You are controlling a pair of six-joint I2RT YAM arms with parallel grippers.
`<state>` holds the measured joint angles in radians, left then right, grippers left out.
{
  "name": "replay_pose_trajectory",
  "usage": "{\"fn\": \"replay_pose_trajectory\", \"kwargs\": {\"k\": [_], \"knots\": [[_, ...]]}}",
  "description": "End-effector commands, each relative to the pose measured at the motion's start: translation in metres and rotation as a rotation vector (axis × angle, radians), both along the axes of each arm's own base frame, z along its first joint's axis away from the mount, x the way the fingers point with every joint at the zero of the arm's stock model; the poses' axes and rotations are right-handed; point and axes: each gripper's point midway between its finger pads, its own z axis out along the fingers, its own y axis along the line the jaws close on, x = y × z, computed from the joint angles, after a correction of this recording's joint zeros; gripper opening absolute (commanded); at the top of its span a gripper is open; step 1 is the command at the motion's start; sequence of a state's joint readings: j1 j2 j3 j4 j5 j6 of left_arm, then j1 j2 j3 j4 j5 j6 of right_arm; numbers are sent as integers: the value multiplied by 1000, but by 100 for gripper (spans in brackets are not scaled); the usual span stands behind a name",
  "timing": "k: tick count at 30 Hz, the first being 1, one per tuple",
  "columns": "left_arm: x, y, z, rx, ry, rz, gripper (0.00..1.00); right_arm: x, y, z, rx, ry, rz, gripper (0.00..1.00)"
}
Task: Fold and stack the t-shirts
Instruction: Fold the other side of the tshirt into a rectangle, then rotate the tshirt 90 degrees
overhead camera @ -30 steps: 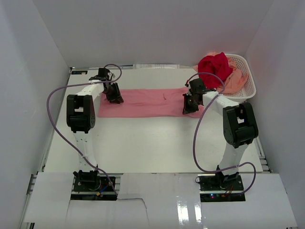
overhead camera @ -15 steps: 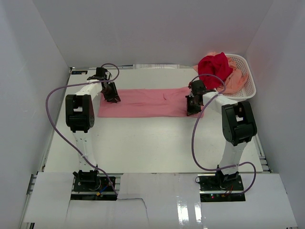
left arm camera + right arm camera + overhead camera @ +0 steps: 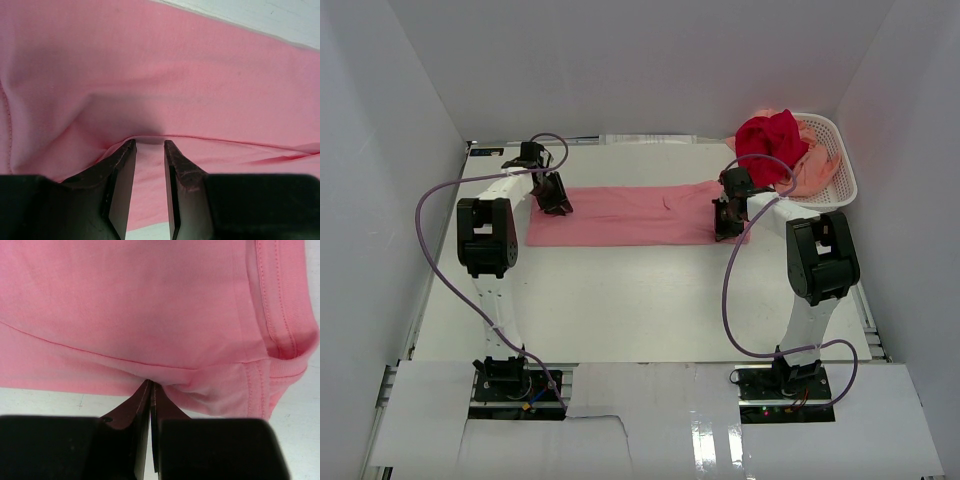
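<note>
The pink t-shirt [image 3: 630,215] lies as a long folded strip across the far half of the table. My left gripper [image 3: 557,203] is over its left end. In the left wrist view its jaws [image 3: 150,145] stand apart over the pink cloth [image 3: 200,75], with a fold line at their tips. My right gripper [image 3: 725,218] is at the strip's right end. In the right wrist view it [image 3: 151,384] is shut on a pinch of the pink shirt's [image 3: 150,300] folded edge, near a hemmed sleeve. The deep red t-shirt [image 3: 767,143] and the peach-salmon t-shirt [image 3: 812,172] are bunched in the basket.
The white lattice basket [image 3: 844,186] stands at the far right, just behind my right arm. White walls close in the table on the left, back and right. Purple cables loop beside both arms.
My right gripper has moved a little toward the far right with the shirt's edge. The left gripper has shifted slightly and stays at the left end.
</note>
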<state>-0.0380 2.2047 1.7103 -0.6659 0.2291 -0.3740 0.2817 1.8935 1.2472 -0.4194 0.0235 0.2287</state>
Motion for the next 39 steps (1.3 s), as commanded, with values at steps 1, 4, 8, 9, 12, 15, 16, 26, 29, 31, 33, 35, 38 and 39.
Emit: {"fn": "replay_pose_trajectory", "kwargs": {"k": [1, 4, 8, 9, 12, 15, 16, 26, 29, 31, 33, 35, 38, 39], "knots": [[3, 8, 18, 7, -20, 27, 41, 0, -16, -9, -55, 30, -30, 8], [14, 6, 40, -10, -65, 30, 41, 0, -14, -8, -47, 32, -26, 8], [26, 9, 51, 6, -94, 36, 41, 1, -13, -9, -41, 33, -23, 8], [25, 9, 49, 12, -84, 35, 41, 1, -13, -9, -41, 33, -23, 8], [26, 13, 34, 33, -52, 40, 41, 1, -13, -10, -40, 35, -23, 8], [25, 17, 17, 55, -21, 50, 41, 3, -12, -10, -40, 40, -22, 8], [24, 17, 13, 58, -13, 53, 41, 4, -11, -10, -38, 42, -21, 8], [18, 18, -7, 38, 25, 71, 29, 9, -8, -7, -26, 38, -18, 8], [15, 21, -13, 38, 40, 76, 22, 8, -9, -8, -31, 41, -20, 8], [12, 26, -17, 41, 52, 85, 17, 8, -9, -9, -32, 42, -20, 8], [5, 27, -25, 48, 76, 89, 15, 9, -8, -11, -30, 48, -18, 8], [0, 29, -28, 55, 90, 91, 16, 14, -7, -15, -28, 51, -19, 8], [-23, 45, -34, 48, 140, 142, 19, 24, -4, -22, -23, 64, -18, 8], [-43, 46, -46, 55, 192, 151, 20, 28, -3, -24, -22, 64, -17, 8]]}}
